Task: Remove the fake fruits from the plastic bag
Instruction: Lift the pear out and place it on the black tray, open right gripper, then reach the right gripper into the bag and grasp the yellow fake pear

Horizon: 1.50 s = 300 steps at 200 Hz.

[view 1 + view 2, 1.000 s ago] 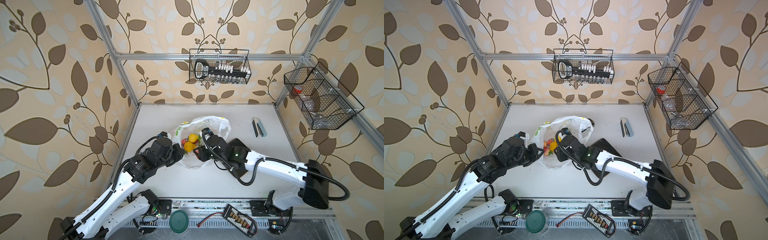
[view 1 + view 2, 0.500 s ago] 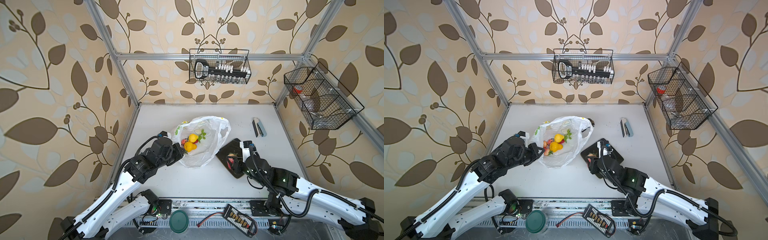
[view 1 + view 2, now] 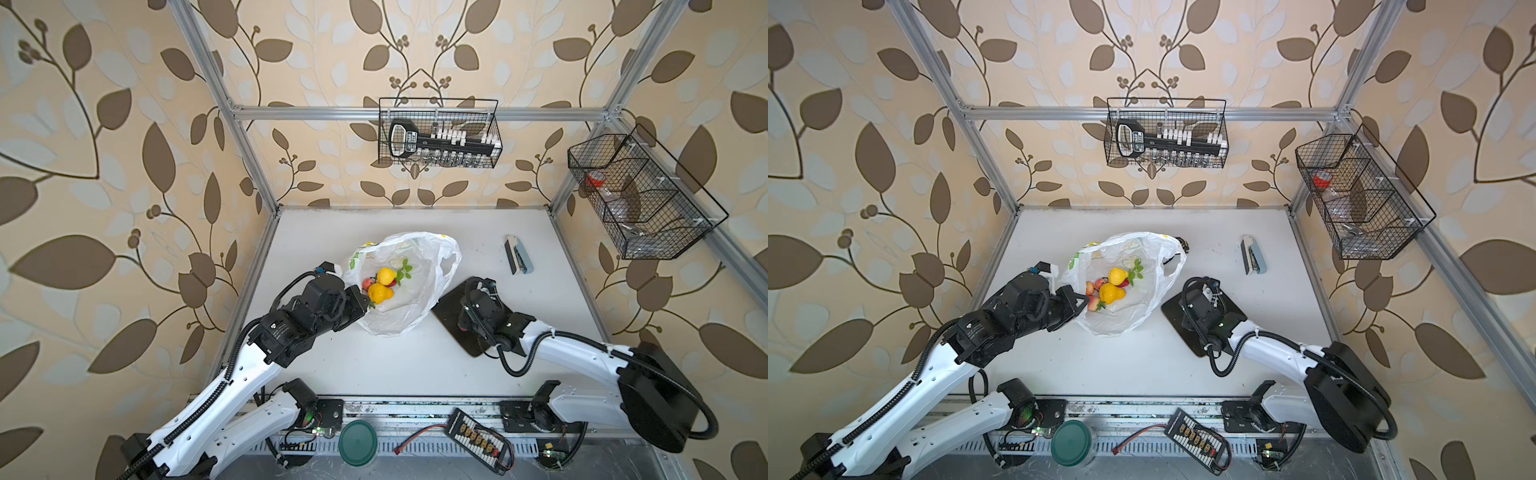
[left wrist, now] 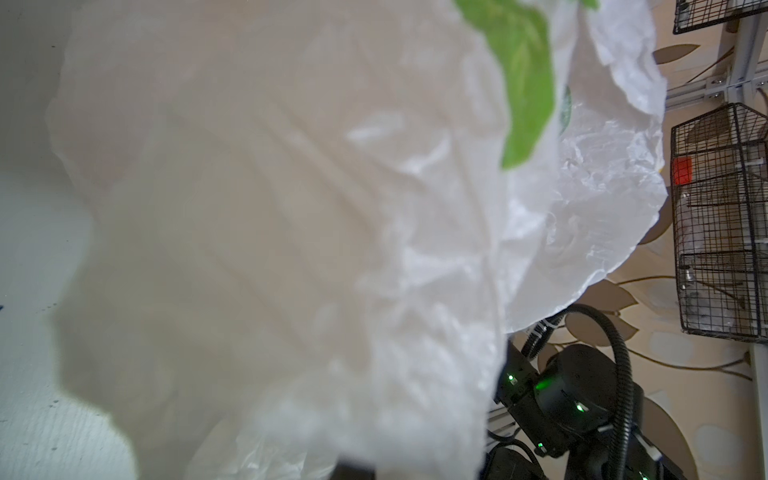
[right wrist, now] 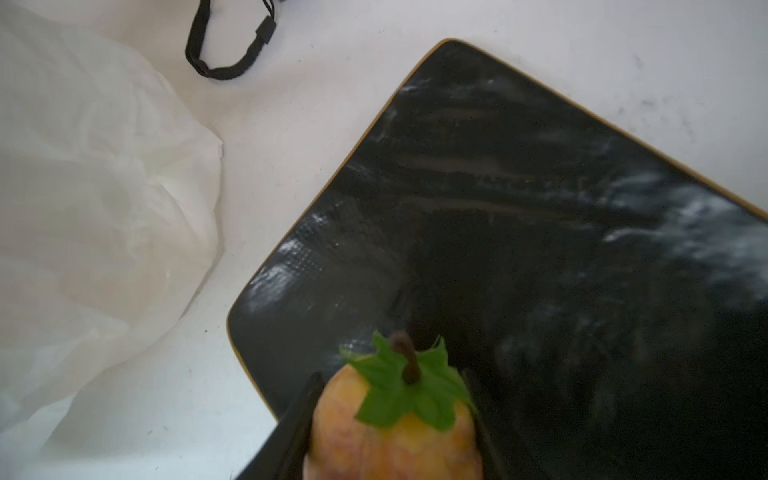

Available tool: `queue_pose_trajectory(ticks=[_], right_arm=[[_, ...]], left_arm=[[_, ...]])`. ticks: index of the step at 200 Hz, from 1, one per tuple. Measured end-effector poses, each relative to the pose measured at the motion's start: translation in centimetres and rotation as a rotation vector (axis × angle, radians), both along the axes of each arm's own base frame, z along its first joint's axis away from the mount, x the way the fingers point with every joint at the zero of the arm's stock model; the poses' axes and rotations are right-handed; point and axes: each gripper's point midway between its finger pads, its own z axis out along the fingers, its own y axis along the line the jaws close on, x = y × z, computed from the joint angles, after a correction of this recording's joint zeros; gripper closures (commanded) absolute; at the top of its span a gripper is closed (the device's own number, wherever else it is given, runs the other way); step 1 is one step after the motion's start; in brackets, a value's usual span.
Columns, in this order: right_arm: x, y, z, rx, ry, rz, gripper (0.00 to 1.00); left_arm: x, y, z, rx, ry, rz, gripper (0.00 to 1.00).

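A: What is the right gripper (image 5: 392, 399) doing?
B: Its jaws clasp a red-yellow fruit (image 5: 390, 444) with a green leaf and a brown stem, over one corner of the black tray (image 5: 540, 249). Whether the fruit touches the tray cannot be told.
A: And the left gripper (image 3: 1080, 306)?
B: It is closed on the near-left rim of the plastic bag (image 3: 415, 299), whose mouth gapes upward. The bag fills the left wrist view, with a printed green leaf on it.
A: Where are the other fake fruits (image 3: 380, 286)?
B: Inside the bag, mid-worktop (image 3: 374, 365): two yellow ones among some red ones.
A: Any writing?
B: There is a label on the black tool (image 3: 409, 139) in the wire basket (image 3: 494, 124) on the back wall, too small to read.
A: And the arms?
B: Both reach in from the near edge and bend inward. The left goes to the bag; the right sits low over the tray, just right of the bag
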Motion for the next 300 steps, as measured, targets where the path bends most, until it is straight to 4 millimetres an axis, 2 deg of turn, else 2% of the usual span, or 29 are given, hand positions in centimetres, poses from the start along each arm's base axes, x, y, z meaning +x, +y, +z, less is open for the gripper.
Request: queue_pose_trajectory(ticks=[41, 52, 65, 74, 88, 119, 138, 157, 176, 193, 208, 221, 240, 253, 266, 277, 300], right_arm=[[2.8, 1.6, -2.0, -0.031, 0.022, 0.02, 0.56], [3.5, 2.1, -2.0, -0.026, 0.013, 0.024, 0.51], [4.2, 2.6, -2.0, -0.023, 0.006, 0.024, 0.39], [4.3, 2.7, -2.1, -0.023, 0.008, 0.022, 0.32], [4.3, 2.6, -2.3, -0.029, 0.009, 0.018, 0.26], [3.4, 1.9, -1.5, -0.037, 0.017, 0.021, 0.22], [2.5, 1.2, 1.3, -0.014, -0.017, 0.028, 0.22], [1.9, 1.0, 6.6, 0.055, -0.133, 0.051, 0.24], [0.5, 1.2, 12.1, 0.124, -0.27, 0.116, 0.3], [-1.1, 2.0, 15.9, 0.179, -0.374, 0.194, 0.35], [-2.5, 3.4, 18.3, 0.219, -0.439, 0.288, 0.37], [-3.5, 5.4, 20.0, 0.238, -0.474, 0.377, 0.37], [-4.2, 9.8, 21.5, 0.239, -0.479, 0.507, 0.37], [-4.5, 13.5, 22.1, 0.243, -0.482, 0.589, 0.37], [-4.5, 16.4, 21.7, 0.244, -0.472, 0.64, 0.36], [-4.0, 18.4, 20.6, 0.235, -0.448, 0.653, 0.33], [-1.8, 21.0, 17.6, 0.196, -0.378, 0.592, 0.31]], left_arm=[[-0.1, 0.1, 0.3, -0.004, -0.011, -0.003, 1.0], [-0.1, 0.1, 0.3, -0.003, -0.014, -0.005, 1.0], [-0.1, 0.1, 0.3, -0.001, -0.015, -0.006, 1.0], [-0.1, 0.1, 0.3, 0.0, -0.016, -0.007, 1.0], [-0.1, 0.1, 0.3, 0.001, -0.016, -0.007, 1.0], [-0.1, 0.1, 0.3, 0.002, -0.017, -0.008, 1.0], [-0.1, 0.1, 0.3, 0.002, -0.018, -0.009, 1.0], [-0.1, 0.1, 0.3, 0.002, -0.018, -0.009, 1.0], [0.0, 0.0, 0.3, 0.002, -0.017, -0.009, 1.0], [0.1, -0.1, 0.2, 0.002, -0.016, -0.009, 1.0], [0.2, -0.1, 0.1, 0.004, -0.013, -0.009, 1.0], [0.2, -0.2, -0.1, 0.007, -0.009, -0.009, 1.0], [0.2, -0.2, -0.2, 0.008, -0.007, -0.009, 1.0], [0.2, -0.2, -0.2, 0.008, -0.007, -0.009, 1.0], [0.2, -0.2, -0.2, 0.008, -0.008, -0.009, 1.0], [0.2, -0.2, -0.2, 0.007, -0.009, -0.009, 1.0], [0.2, -0.1, -0.1, 0.005, -0.012, -0.008, 1.0]])
